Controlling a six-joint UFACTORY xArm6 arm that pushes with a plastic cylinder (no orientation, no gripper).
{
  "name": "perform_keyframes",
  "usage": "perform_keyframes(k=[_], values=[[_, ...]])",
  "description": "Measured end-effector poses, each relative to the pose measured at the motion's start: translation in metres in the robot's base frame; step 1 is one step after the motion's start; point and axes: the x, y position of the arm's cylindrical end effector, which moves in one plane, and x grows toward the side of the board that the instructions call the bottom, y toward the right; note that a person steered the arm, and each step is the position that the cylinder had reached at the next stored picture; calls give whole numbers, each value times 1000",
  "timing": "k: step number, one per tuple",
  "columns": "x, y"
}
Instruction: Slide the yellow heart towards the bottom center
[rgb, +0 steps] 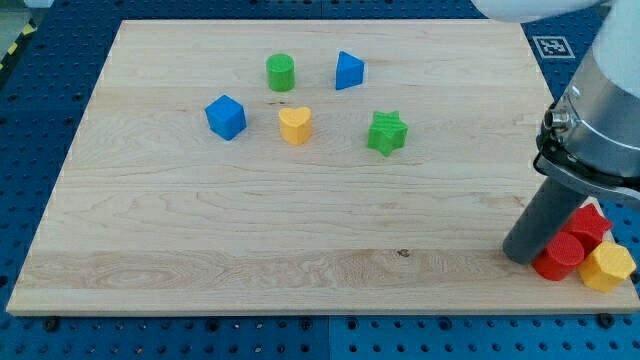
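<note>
The yellow heart (295, 125) lies on the wooden board (250, 230) in its upper middle. Around it are a blue cube (226, 117) to its left, a green cylinder (281, 72) above it, a blue triangular block (348, 70) to the upper right and a green star (386, 133) to its right. My tip (519, 254) rests near the board's lower right edge, far to the right of and below the heart. It touches or nearly touches a red cylinder (559, 257).
At the lower right, a red star (590, 222) and a yellow hexagonal block (610, 267) sit beside the red cylinder, at and past the board's right edge. The arm's grey body (600, 110) rises over the right edge. Blue perforated table (40, 110) surrounds the board.
</note>
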Motion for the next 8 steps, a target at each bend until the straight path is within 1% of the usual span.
perform_keyframes(k=[2, 3, 4, 6, 7, 8], values=[[4, 2], [1, -13], [-26, -77], [-96, -203], [-127, -251], [-167, -249]])
